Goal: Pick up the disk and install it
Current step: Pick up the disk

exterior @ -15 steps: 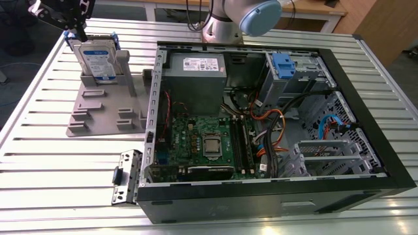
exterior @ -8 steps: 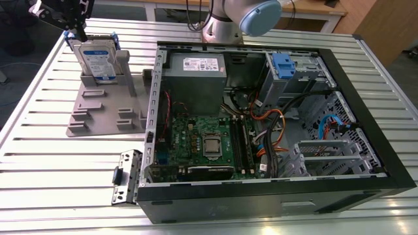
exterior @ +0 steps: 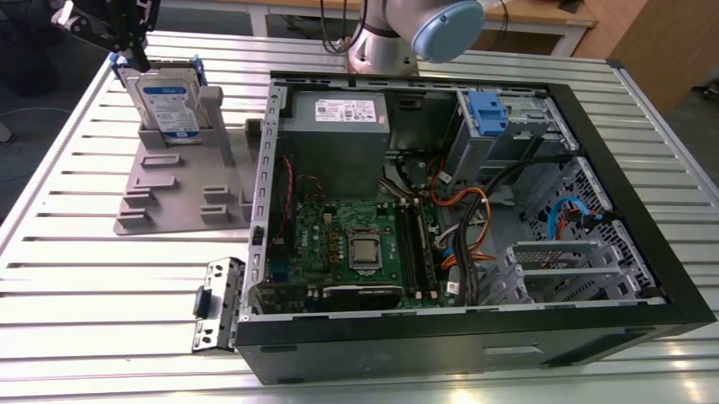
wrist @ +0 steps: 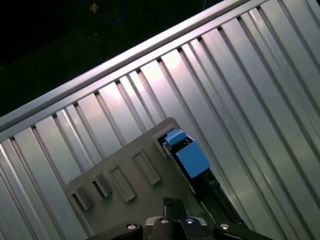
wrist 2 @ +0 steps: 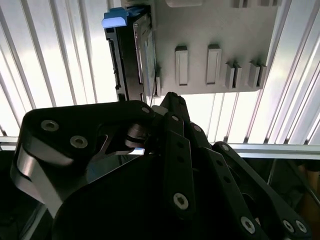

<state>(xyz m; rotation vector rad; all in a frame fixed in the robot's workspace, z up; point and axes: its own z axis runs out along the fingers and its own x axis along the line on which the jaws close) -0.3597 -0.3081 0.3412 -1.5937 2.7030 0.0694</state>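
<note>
The disk [exterior: 168,101], silver with a white-and-blue label and a blue carrier frame, stands on edge in a grey slotted holder [exterior: 180,198] at the exterior view's far left. My gripper [exterior: 137,63] hangs just above the disk's top left corner, close to it or touching it. In the second wrist view the disk [wrist 2: 142,55] sits on edge in the holder [wrist 2: 215,30], just beyond my gripper [wrist 2: 157,102]. The first wrist view shows the disk's blue carrier end [wrist: 190,157] at the holder's [wrist: 115,170] edge, with my gripper [wrist: 172,205] beside it.
An open computer case [exterior: 269,168] lies to the holder's right in the exterior view, with a grey power supply box [exterior: 337,126], a motherboard [exterior: 348,244] and a drive bay with a blue latch [exterior: 486,109]. A black bracket [exterior: 219,303] lies on the slatted table [exterior: 90,278].
</note>
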